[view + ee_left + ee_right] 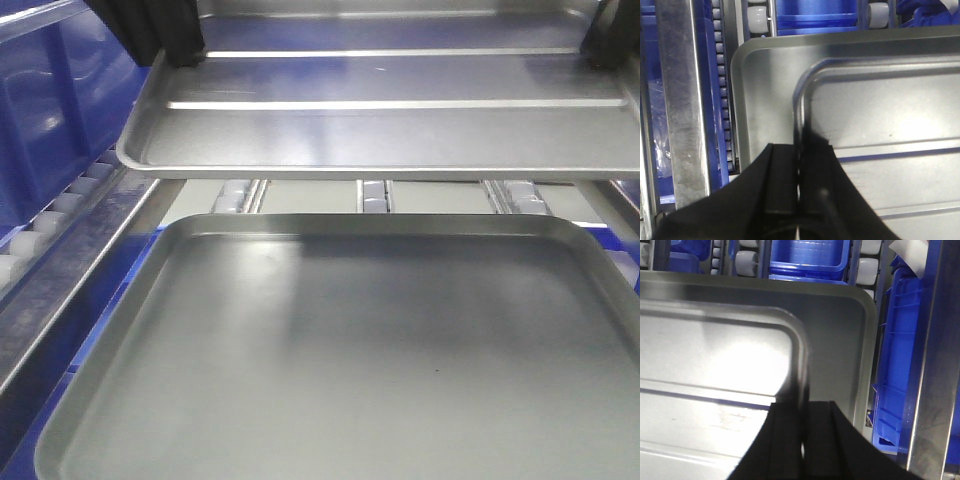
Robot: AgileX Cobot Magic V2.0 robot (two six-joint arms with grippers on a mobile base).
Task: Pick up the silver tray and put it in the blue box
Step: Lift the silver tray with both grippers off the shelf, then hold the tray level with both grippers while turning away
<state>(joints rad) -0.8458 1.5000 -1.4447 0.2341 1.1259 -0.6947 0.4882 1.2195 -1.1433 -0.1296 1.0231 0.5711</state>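
Both clamped on ends of shiny silver metal tray: my L tool + R tool | deep blue plastic box lies to L

1. Grey tray: dull, smooth-floored, with rounded corners. It lies flat right under me and fills the lower front view.
2. White rollers: I see them in tracks just past the grey tray's far edge.
3. Left rail: a scuffed metal bar running alongside the grey tray, with a strip of small rollers between the two.
4. Right rail: a like metal bar, well off the grey tray's right edge.
5. White scrap: top corner; I cannot tell what it is.
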